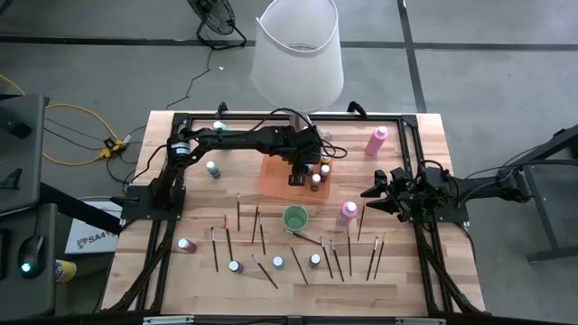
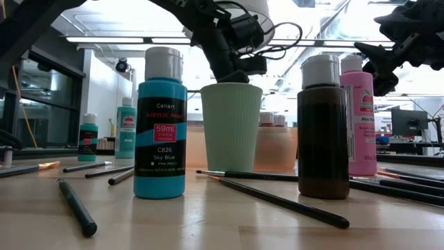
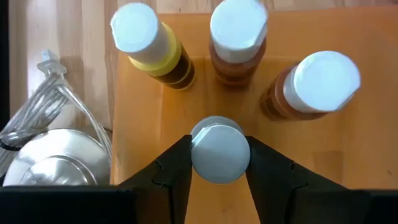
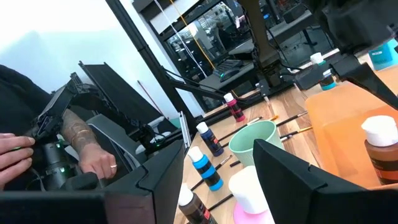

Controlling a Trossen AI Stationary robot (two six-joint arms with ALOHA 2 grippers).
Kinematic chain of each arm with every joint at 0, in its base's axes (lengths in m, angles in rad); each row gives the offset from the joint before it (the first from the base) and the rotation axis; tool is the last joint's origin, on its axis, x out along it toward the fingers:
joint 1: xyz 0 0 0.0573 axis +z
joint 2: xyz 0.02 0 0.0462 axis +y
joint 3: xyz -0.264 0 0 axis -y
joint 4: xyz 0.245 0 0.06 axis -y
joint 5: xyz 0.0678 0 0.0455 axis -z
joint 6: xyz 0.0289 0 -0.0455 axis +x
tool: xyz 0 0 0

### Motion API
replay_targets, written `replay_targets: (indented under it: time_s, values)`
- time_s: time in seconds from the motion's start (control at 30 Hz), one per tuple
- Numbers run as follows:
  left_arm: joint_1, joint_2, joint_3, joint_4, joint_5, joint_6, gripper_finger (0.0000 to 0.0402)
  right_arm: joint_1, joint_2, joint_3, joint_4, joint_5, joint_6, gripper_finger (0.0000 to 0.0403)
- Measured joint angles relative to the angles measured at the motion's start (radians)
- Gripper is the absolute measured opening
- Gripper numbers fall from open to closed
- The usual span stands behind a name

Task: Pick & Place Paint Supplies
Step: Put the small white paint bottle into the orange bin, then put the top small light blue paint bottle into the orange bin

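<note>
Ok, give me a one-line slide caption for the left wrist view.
Left gripper fingers flank a white-capped paint bottle over the orange tray, beside three white-capped bottles already standing there.

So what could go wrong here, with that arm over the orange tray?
1. The left gripper has its fingers around a white-capped bottle in the orange tray. If they are not clear of the cap when the arm lifts, the bottle could tip.
2. Three more bottles stand close by, so one falling might knock the others.
3. The lamp is near that arm and could get bumped.
</note>
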Motion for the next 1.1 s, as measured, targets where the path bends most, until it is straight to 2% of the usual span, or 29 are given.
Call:
replay_targets:
  time_s: [0.2, 0.67, 0.97, 1.1]
  values:
    - [-0.002, 0.013, 0.001, 0.007, 0.022, -0.006, 0.0171, 0.0, 0.0, 0.0, 0.0, 0.0, 0.0, 0.0188]
    - [-0.008, 0.005, 0.001, 0.031, -0.005, -0.029, 0.0181, 0.0, 0.0, 0.0, 0.0, 0.0, 0.0, 0.0188]
    - [-0.014, -0.025, 0.001, 0.073, -0.031, -0.014, 0.026, 0.0, 0.0, 0.0, 0.0, 0.0, 0.0, 0.0188]
    - [-0.021, -0.069, -0.001, 0.055, -0.063, -0.023, 0.0274, 0.0, 0.0, 0.0, 0.0, 0.0, 0.0, 0.0188]
